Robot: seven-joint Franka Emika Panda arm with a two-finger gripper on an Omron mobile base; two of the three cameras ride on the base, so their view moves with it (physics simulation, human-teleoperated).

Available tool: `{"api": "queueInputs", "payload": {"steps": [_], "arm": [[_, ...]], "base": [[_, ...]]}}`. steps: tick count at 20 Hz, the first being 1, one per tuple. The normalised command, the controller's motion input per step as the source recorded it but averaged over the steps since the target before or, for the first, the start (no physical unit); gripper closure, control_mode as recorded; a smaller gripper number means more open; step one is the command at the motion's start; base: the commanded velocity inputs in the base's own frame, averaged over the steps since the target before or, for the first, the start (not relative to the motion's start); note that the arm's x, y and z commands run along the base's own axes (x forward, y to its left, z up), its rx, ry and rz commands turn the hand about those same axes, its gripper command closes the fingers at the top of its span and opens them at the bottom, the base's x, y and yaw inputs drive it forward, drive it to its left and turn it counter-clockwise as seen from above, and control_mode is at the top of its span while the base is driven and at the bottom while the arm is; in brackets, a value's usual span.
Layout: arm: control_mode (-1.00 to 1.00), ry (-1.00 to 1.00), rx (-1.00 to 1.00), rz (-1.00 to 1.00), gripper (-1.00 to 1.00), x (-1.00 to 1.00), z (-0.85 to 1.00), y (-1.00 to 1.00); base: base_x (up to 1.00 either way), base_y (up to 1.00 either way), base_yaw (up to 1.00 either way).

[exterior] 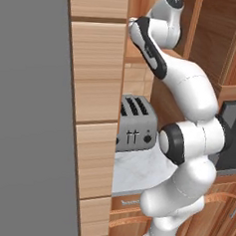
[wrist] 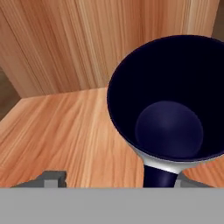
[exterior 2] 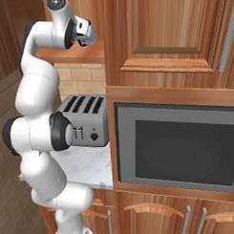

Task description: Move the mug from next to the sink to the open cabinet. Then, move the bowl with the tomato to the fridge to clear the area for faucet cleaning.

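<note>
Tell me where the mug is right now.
In the hand view the mug stands upright on the wooden shelf of the open cabinet, right of centre, near the back wall, its dark handle toward the camera.

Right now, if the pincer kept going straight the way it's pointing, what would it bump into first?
Probably the mug, sitting right ahead of the pincer on the cabinet shelf. Past it is the cabinet's wooden back wall, though how far is hard to judge.

**White arm, dark joints**

The arm (exterior: 185, 144) is built of glossy white, rounded segments, fat and smooth like inflated tubes. Black bands and round black caps mark its joints. A grey-silver disc caps the topmost joint. At the tool (wrist: 116, 180), two small grey fingertips (wrist: 53, 178) show.
</note>
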Motion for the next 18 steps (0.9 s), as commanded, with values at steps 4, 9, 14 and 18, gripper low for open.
{"api": "queueInputs", "payload": {"steps": [4,9,14,18], "arm": [[-1.00,-0.24,-0.01,0.00,-1.00,-0.14,0.04,0.00],[-1.00,-0.14,-0.03,0.00,-1.00,0.00,-0.01,-0.05],[-1.00,0.17,0.01,0.00,-1.00,0.11,-0.10,0.00],[-1.00,0.47,0.00,0.00,-1.00,0.02,-0.05,0.00]], "base": [[0.00,0.00,0.00],[0.00,0.00,0.00],[0.00,0.00,0.00],[0.00,0.00,0.00]]}}
